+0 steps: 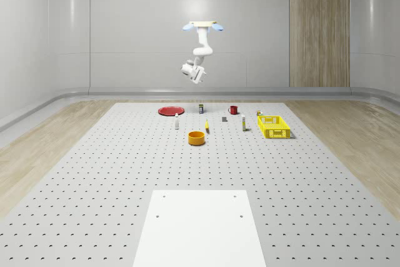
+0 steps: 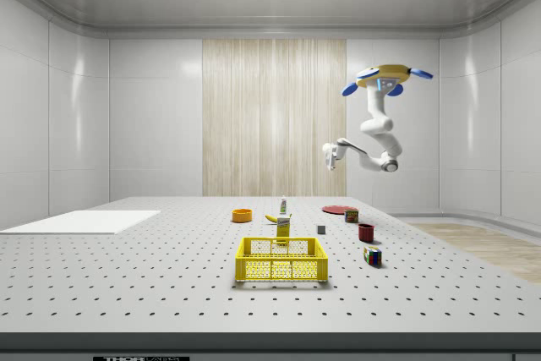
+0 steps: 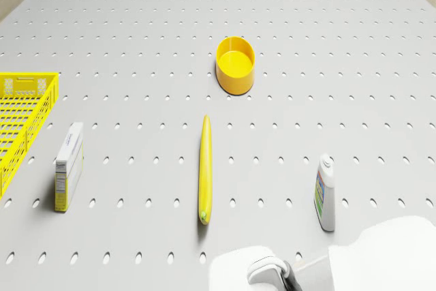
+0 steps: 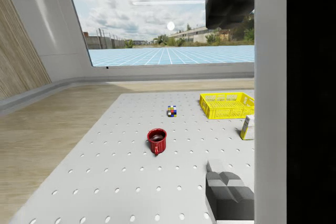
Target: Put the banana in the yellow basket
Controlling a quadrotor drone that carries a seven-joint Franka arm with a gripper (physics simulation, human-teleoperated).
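A: Where's the banana?

B: Lying flat on the tabletop, between the orange bowl and the drone, with a small box on one side and a white bottle on the other. The yellow basket sits well apart, toward the whole-scene view's right.

A: And the gripper?

B: High in the air under the hovering drone, above the far end of the tabletop. Whether the fingers are open or closed, I cannot tell.

A: Risks?

B: Probably the long descent: any drift could land the fingers on the bottle or roll the banana. The basket's walls could also snag it on release
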